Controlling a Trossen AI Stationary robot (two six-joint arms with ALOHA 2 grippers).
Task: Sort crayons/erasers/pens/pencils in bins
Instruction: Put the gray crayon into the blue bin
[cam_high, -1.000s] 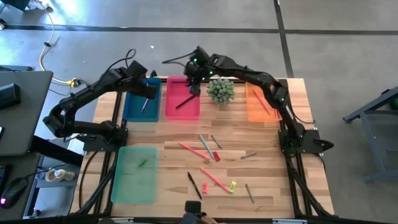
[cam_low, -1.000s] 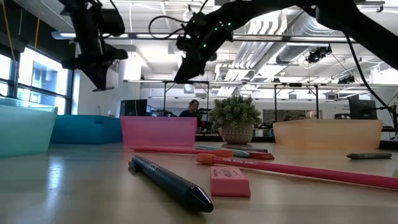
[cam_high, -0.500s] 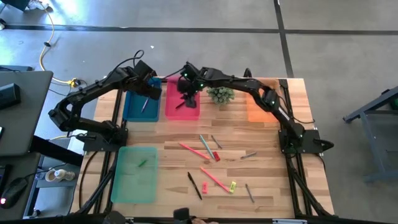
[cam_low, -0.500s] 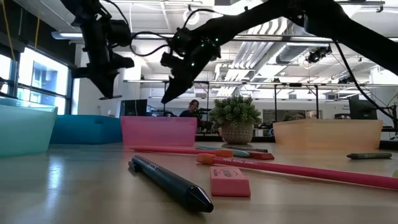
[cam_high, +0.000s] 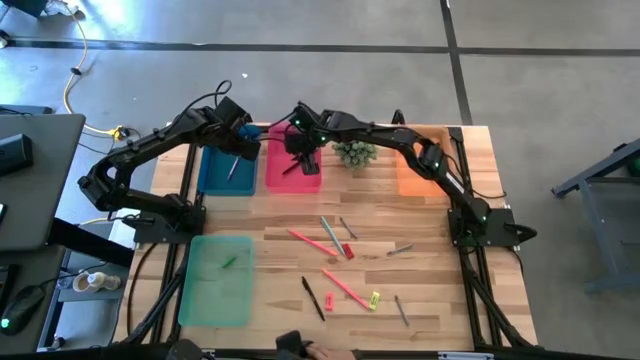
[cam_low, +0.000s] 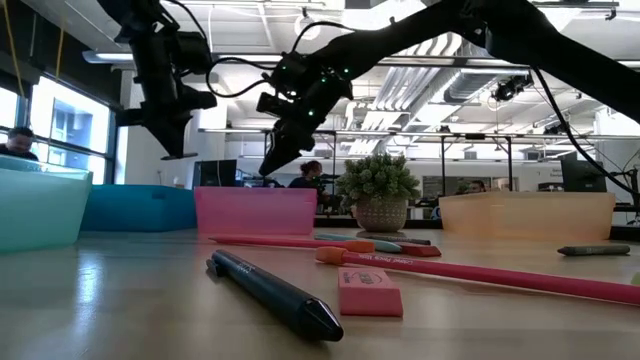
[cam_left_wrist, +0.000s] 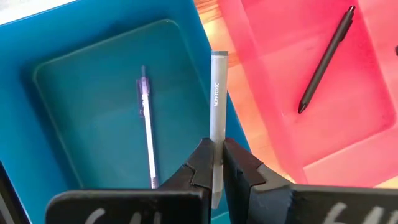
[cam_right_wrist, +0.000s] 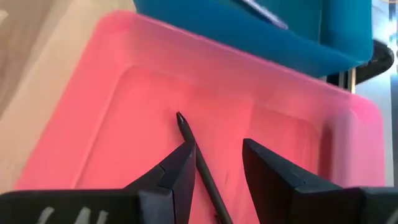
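My left gripper (cam_left_wrist: 214, 146) is shut on a grey crayon (cam_left_wrist: 216, 99), above the wall between the teal bin (cam_high: 212, 172) and the pink bin (cam_high: 278, 182). A thin pale stick (cam_left_wrist: 147, 127) lies in the teal bin. A black pen (cam_left_wrist: 326, 61) lies flat on the pink bin's floor. My right gripper (cam_right_wrist: 217, 146) hangs open just above that pen (cam_right_wrist: 186, 134), its fingers on either side of it and clear of the bin's rim in the low view (cam_low: 270, 165). The orange bin (cam_high: 410, 178) and the pale-green bin (cam_high: 215, 295) stand apart from both grippers. My left gripper pinches the grey crayon between its two fingertips near the crayon's rear end (cam_left_wrist: 214, 165). The fingers slant down from the table's left, and the crayon runs on forward past them. It is lifted clear, above the teal bin's wall.
A small potted plant (cam_high: 353, 152) stands just right of the pink bin, close to my right arm. Loose on the table's middle and near part lie pink-red sticks (cam_high: 310, 240), a black pen (cam_high: 313, 298), grey sticks (cam_high: 400, 310), a yellow eraser (cam_high: 375, 298) and a red one (cam_high: 328, 300).
My right gripper has sunk toward the pink bin and gone toward the table's left, rolling about its own line as it went; it has stayed open. My left gripper has shifted a little toward the pink bin and down, the crayon still in it.
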